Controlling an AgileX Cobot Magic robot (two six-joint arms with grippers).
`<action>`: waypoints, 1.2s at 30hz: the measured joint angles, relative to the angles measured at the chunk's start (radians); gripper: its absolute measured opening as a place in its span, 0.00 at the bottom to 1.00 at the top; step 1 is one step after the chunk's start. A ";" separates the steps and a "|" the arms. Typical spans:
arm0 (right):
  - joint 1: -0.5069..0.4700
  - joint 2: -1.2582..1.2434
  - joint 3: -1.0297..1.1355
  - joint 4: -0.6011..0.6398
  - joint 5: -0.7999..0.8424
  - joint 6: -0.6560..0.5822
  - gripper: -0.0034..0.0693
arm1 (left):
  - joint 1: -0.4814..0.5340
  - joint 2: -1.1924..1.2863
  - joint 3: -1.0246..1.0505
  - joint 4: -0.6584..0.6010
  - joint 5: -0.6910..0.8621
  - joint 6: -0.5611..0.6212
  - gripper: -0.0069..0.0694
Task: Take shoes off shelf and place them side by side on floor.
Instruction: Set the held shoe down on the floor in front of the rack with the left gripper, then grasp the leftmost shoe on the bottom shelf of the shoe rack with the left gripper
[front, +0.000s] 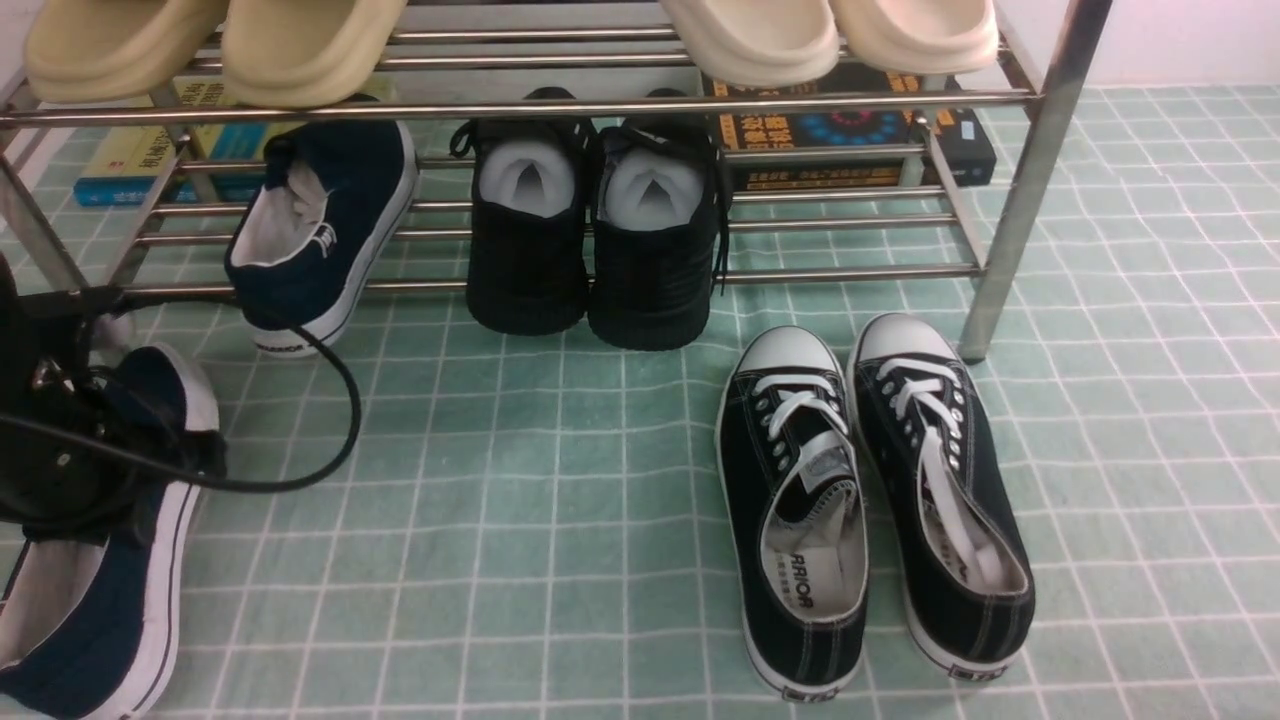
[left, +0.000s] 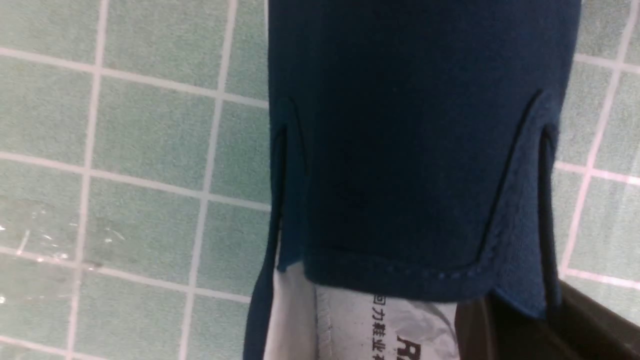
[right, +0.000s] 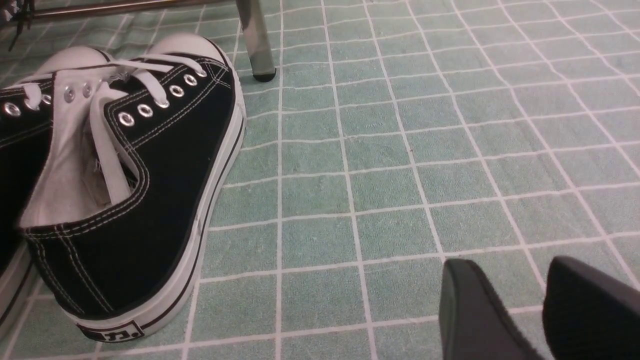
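Left claw (left: 537, 312): clamped on the side wall of one navy shoe (front: 95, 600), one finger inside the opening and one outside, at the collar edge. The shoe sits at the near left of the floor (front: 520, 520), toe pointing toward the shelf (front: 1040, 180) and heel toward the robot. Cannot tell if the sole touches the floor. The white lining with print shows in the left wrist view. A black cable (front: 340, 420) loops from the arm across the floor.

Second navy shoe (front: 320, 230): on the lower tier at the left, toe in. It is tilted, with the heel hanging past the front bar.

Right claw (right: 510, 265): fingers apart, nothing between them, low over bare floor. It is to the right of the lace-up pair (front: 795, 480).

Lace-ups: on the floor side by side, toes toward the shelf, just beside its right front leg.

Lower tier, middle: black pair (front: 530, 250) stuffed with white paper, touching each other and just right of the second navy shoe.

Top tier: beige slippers (front: 300, 50), two pairs.

Books (front: 850, 130) lie behind the lower bars.
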 joint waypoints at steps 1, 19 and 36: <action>0.000 0.000 0.000 0.000 0.000 0.000 0.38 | 0.000 0.000 0.000 0.005 0.000 0.000 0.13; 0.000 0.000 0.000 0.000 0.000 0.000 0.38 | 0.000 -0.116 0.000 0.043 0.061 0.000 0.50; 0.000 0.000 0.000 0.000 0.000 0.000 0.38 | 0.000 -0.635 0.000 0.048 0.352 0.000 0.09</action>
